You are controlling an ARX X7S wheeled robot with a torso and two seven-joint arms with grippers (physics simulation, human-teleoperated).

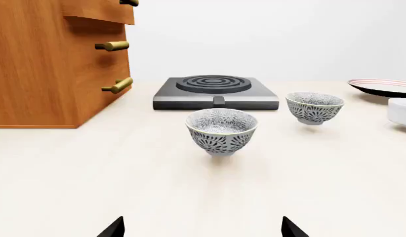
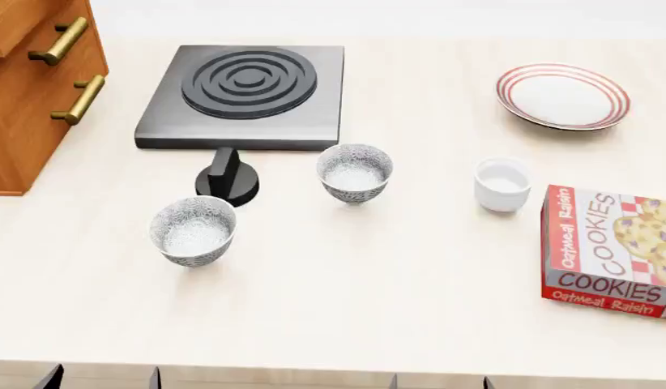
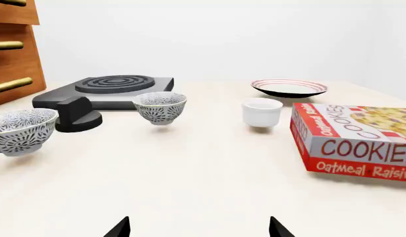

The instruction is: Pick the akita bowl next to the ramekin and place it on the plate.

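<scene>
Two grey-and-white patterned footed bowls are sitting upright on the pale wooden countertop (image 2: 420,275) I am working over, and I am taking the scene from its biggest pieces down. The brown wooden drawer cabinet (image 2: 19,105) with brass handles is standing at the far left. Just beside it, the flat dark grey hotplate (image 2: 246,93) with concentric rings is lying, its black knob (image 2: 228,180) sticking out in front. The red-and-white cardboard cookie box (image 2: 611,251) is lying flat at the right edge. The round white plate with thin red rings (image 2: 563,96) is resting far right, well apart from both bowls. The bowl nearer the ramekin (image 2: 355,172) is standing in front of the hotplate, with the small glossy white ramekin (image 2: 501,184) near it to the right, not touching. The other patterned bowl (image 2: 193,230) is standing closer to me, left of the knob. Only dark fingertips are showing for the left gripper (image 1: 203,229) and the right gripper (image 3: 199,228); both pairs seem spread wide apart, holding nothing.
</scene>
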